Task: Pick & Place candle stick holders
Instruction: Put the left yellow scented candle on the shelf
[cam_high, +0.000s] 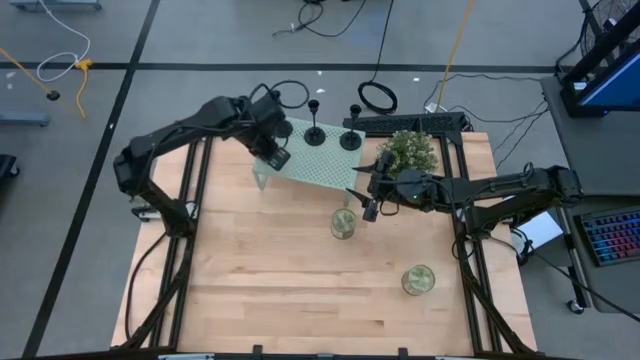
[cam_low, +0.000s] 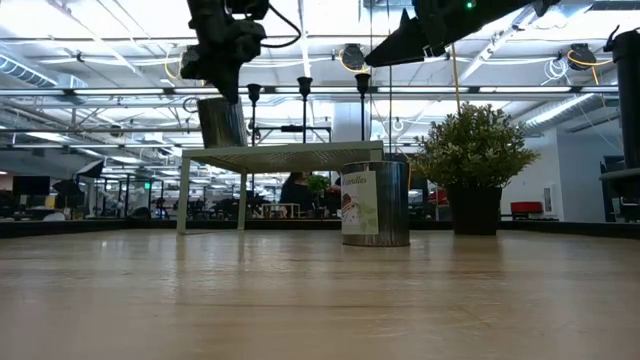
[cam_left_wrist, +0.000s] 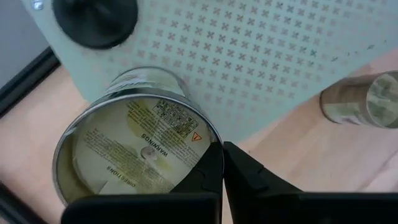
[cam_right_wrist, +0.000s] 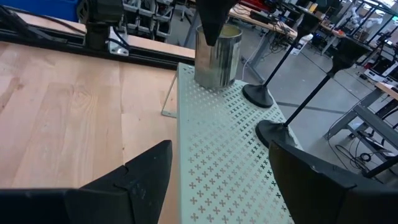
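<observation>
Three black candle stick holders (cam_high: 314, 135) stand by their round bases on a pale green perforated shelf (cam_high: 325, 165) at the table's far middle. Two show in the right wrist view (cam_right_wrist: 277, 134), and one base shows in the left wrist view (cam_left_wrist: 93, 22). My left gripper (cam_high: 272, 152) is shut on a silver metal tin (cam_left_wrist: 134, 149) at the shelf's left end. My right gripper (cam_right_wrist: 217, 186) is open and empty. It hovers above the shelf's near right part (cam_high: 368, 197), short of the holders. My left gripper holds the tin by its rim wall (cam_left_wrist: 210, 144), one finger inside the tin and one outside. The fingers come from above, pointing down. The tin stands nearly upright (cam_low: 222, 122), its bottom at the shelf's top; whether it rests there or is just clear, I cannot tell.
Two more metal tins stand on the wooden table, one near the shelf (cam_high: 343, 223) and one toward the near right (cam_high: 418, 280). A potted green plant (cam_high: 408, 152) stands right of the shelf. Bare wood lies at the near left (cam_high: 230, 280).
</observation>
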